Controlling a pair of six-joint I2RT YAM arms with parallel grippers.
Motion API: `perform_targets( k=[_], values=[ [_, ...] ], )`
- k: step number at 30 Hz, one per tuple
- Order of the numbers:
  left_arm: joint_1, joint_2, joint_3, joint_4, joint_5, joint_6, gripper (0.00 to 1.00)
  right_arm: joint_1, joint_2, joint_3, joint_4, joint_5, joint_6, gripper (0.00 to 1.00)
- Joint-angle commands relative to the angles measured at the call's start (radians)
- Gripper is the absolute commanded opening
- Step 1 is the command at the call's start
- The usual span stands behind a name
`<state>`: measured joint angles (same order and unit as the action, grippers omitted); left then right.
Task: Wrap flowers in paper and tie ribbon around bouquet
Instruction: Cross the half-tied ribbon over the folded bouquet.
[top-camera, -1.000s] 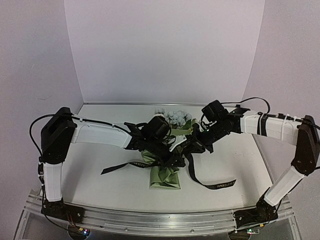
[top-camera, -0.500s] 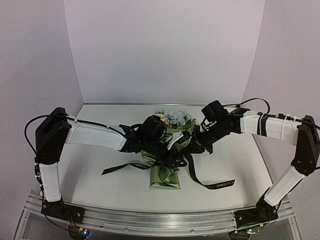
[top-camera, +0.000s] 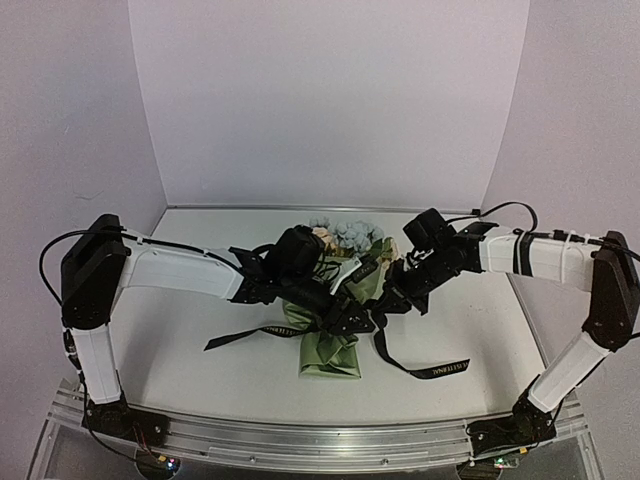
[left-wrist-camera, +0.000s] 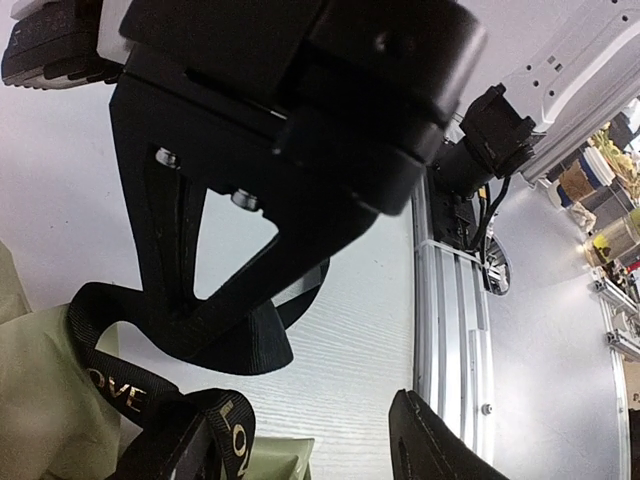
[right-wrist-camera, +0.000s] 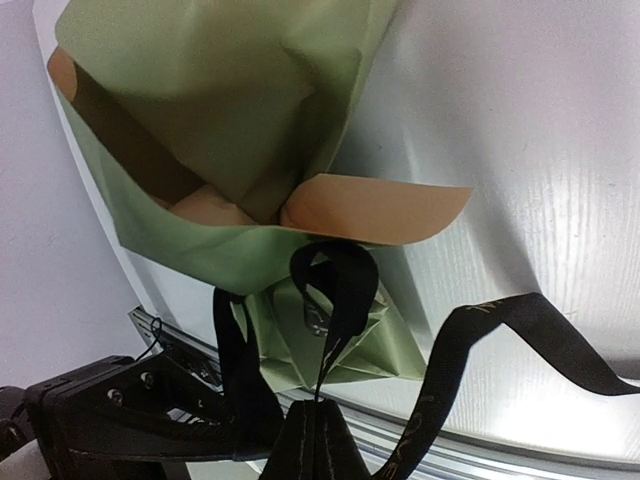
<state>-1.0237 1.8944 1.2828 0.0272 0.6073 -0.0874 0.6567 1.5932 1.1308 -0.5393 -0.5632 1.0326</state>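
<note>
We see the bouquet (top-camera: 330, 352) lying on the counter (top-camera: 190, 385) between the two arms, blooms toward the far wall and folded foot toward the arm bases. Both sets of fingers meet at its narrow waist. The right fingers (right-wrist-camera: 315, 428) are clenched on the ribbon (right-wrist-camera: 345, 285) — a thin strand runs up from their tips to a small loop standing at the waist. The left fingers (top-camera: 348, 318) stand apart, released; in the left wrist view a loop of ribbon lies against the left-hand finger (left-wrist-camera: 185, 270), and nothing is pinched between the two.

The paper (right-wrist-camera: 230, 110) forms a cone that holds the flowers (top-camera: 348, 233), with cream and pale blue heads showing at its mouth. It is olive green outside and creased, and one flap turns out a tan reverse. The ribbon is black with pale lettering — one tail trails left across the counter, and the other curls right.
</note>
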Motion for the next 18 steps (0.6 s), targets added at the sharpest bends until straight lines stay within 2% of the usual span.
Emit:
perform_targets(
  k=[1, 8, 11, 15, 18],
  values=[
    [0.004, 0.027, 0.057, -0.018, 0.068, 0.007, 0.53, 0.001, -0.017, -0.002, -0.037, 0.077, -0.038, 0.0],
    [0.002, 0.088, 0.091, -0.068, 0.113, 0.013, 0.35, 0.001, 0.026, 0.084, -0.087, 0.097, -0.134, 0.0],
    [0.002, 0.104, 0.1, -0.074, 0.107, 0.018, 0.4, 0.002, 0.048, 0.127, -0.092, 0.057, -0.147, 0.0],
    [0.002, 0.108, 0.096, -0.05, 0.083, 0.007, 0.53, 0.003, 0.045, 0.157, -0.108, 0.033, -0.181, 0.0],
    [0.007, 0.095, 0.076, 0.009, 0.072, -0.019, 0.59, 0.003, 0.051, 0.174, -0.135, 0.025, -0.201, 0.0]
  ],
)
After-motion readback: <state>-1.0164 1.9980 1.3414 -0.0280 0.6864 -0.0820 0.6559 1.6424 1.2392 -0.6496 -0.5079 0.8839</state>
